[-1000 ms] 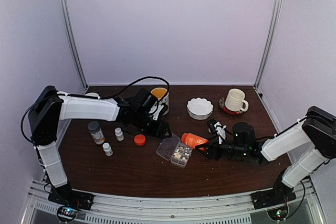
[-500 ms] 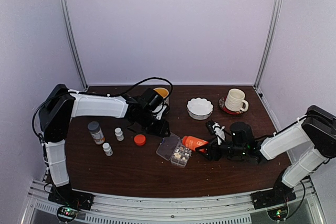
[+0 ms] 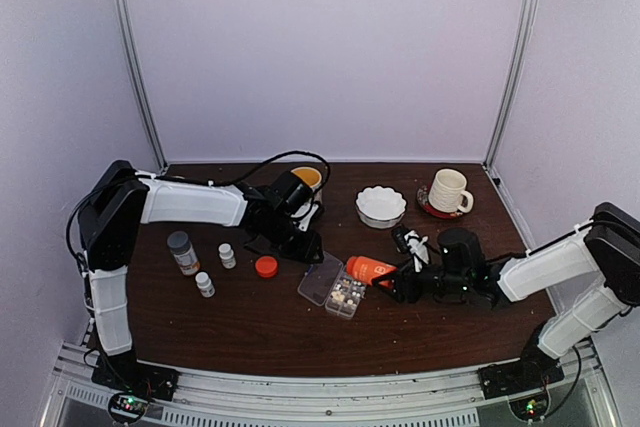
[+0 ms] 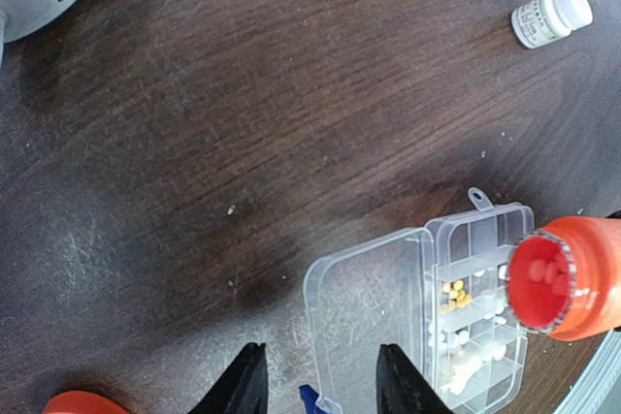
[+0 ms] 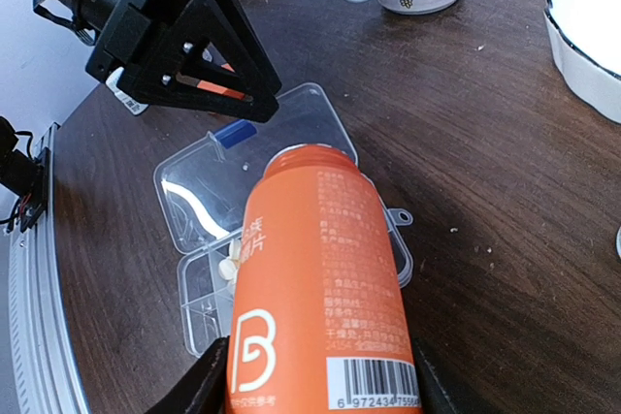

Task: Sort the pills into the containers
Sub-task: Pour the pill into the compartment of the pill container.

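The right gripper clamps the uncapped orange bottle, tipped over the open box at the table's middle, pills in some compartments, while the left gripper gapes empty above its lid; tilted too far, pills would flood the wrong compartments.

**What my surface holds**

My dark brown wooden surface carries a clear flat plastic organizer box with its lid open, a round red cap, a grey-capped bottle, a small white bottle, a second white bottle, a white scalloped bowl and a saucer under a cream mug.
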Robot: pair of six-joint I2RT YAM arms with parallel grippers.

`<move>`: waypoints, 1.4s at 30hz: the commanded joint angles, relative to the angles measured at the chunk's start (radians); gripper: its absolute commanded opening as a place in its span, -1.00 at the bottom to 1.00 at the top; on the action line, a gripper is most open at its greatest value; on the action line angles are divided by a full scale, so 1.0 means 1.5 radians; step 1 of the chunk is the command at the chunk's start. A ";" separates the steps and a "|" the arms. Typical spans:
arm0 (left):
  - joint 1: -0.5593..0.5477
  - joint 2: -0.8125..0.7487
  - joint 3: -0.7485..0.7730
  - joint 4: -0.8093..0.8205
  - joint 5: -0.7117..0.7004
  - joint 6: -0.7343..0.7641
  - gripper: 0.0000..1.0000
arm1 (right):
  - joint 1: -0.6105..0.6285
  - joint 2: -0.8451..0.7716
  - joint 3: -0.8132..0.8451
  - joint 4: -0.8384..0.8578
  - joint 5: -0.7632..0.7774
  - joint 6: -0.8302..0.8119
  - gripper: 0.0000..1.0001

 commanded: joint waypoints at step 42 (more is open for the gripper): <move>-0.011 0.008 0.049 -0.053 -0.035 0.016 -0.53 | -0.011 -0.007 0.035 -0.052 0.014 -0.002 -1.00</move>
